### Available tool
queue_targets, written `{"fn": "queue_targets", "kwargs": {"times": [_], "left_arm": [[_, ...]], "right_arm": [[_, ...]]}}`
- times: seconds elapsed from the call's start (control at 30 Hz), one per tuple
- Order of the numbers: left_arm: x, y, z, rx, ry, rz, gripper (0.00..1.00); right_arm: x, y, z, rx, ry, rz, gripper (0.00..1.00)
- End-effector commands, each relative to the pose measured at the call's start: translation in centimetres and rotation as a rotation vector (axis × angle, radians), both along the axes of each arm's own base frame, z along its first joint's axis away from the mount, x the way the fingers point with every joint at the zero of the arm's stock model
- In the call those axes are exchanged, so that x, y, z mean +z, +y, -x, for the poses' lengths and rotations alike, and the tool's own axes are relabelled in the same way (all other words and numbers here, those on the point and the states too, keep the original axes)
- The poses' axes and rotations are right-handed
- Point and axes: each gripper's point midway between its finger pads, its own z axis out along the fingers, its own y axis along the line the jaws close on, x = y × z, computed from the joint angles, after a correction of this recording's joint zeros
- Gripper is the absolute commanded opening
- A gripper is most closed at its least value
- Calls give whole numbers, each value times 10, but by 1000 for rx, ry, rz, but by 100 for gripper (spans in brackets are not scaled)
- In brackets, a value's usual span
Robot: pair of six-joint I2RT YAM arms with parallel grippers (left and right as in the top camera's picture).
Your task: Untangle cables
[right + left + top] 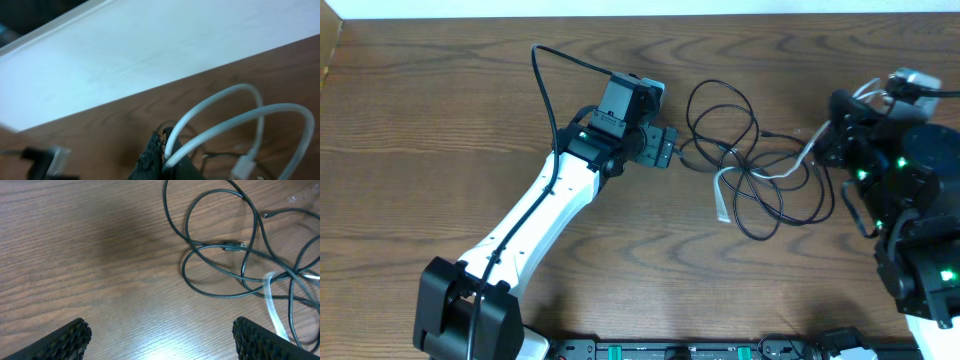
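Note:
A thin black cord [752, 170] lies in loose loops on the wooden table [440, 100], tangled with a white cord [724, 192]. My left gripper [678, 152] stands open just left of the tangle. In the left wrist view its fingers [65, 340] are wide apart over bare wood, with the black cord's loops [220, 245] and a small plug [232, 246] ahead to the right. My right gripper [823, 140] is at the tangle's right side, lifted. In the right wrist view the right gripper [165, 150] is shut on the white cord [225, 102], which arcs away to a white plug [245, 167].
A thick black wire [545, 80] arcs over the left arm [535, 215]. The table's pale far edge [150, 60] shows behind the right gripper. A dark rail [670, 350] runs along the near edge.

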Motion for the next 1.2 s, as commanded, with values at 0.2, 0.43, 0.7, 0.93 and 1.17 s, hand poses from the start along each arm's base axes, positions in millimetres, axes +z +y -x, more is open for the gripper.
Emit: {"fn": "queue_targets", "kwargs": {"times": [0.2,0.43,0.7,0.93,1.17], "left_arm": [[-11,3,-1,44,35,2,91],[-11,3,-1,44,36,2,91],[-11,3,-1,44,35,2,91],[-11,3,-1,44,35,2,91],[-11,3,-1,45,35,2,91]], "right_arm": [[45,-104,20,-433,-46,250,1],[51,-188,55,-823,24,407,1],[43,-238,81,-1062,140,502,1],[-31,-236,61,-994,391,447,1],[-127,-236,27,-894,711,437,76]]}}
